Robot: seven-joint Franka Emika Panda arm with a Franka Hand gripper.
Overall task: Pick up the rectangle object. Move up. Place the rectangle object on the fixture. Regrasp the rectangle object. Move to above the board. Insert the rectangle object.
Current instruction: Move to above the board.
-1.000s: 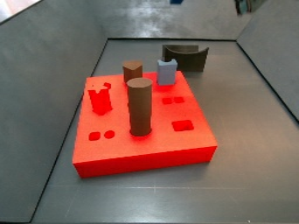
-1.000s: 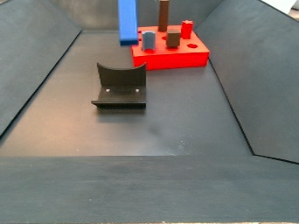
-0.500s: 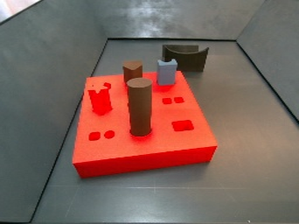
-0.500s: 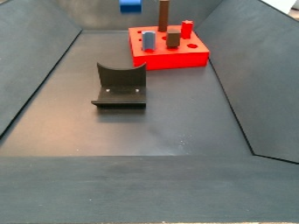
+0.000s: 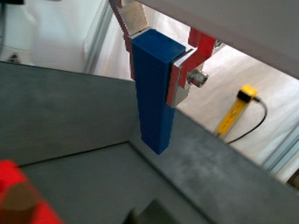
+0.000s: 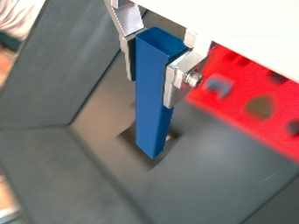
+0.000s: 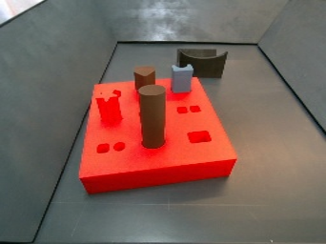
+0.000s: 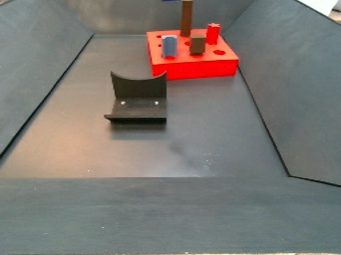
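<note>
- In both wrist views we saw the gripper (image 5: 158,48) clamped on the rectangle object (image 5: 155,92), a long dark-blue bar with square ends; the silver finger plates (image 6: 177,72) pressed its upper part from two sides.
- The bar (image 6: 155,96) hung upright from the fingers, its lower end free, touching nothing, above the dark floor.
- In a wrist view part of the board (image 6: 251,96), bright red with square and round holes, lay beyond the held bar; in the other wrist picture only a red corner (image 5: 17,188) showed.
- Only the bar's tip appeared, at the top edge of one side view; we noted the gripper as out of those frames.
- In a side view the board (image 7: 192,157) sat mid-worktop, nearer the front edge, carrying a tall brown cylinder (image 7: 152,116), a brown hexagonal peg (image 7: 144,76), a short light-blue peg (image 7: 182,78) and a small red peg (image 7: 110,107).
- The fixture (image 7: 201,63), a dark block with a curved notch, stood behind the board toward the far edge, just apart from it.
- In the opposite side view the fixture (image 8: 138,98) stood on the floor in the middle, and the board (image 8: 220,62) lay toward the far right corner, well apart from it.
- Outside the worktop wall, a wrist view showed a yellow tool (image 5: 236,109) with a black cable on a pale floor.
</note>
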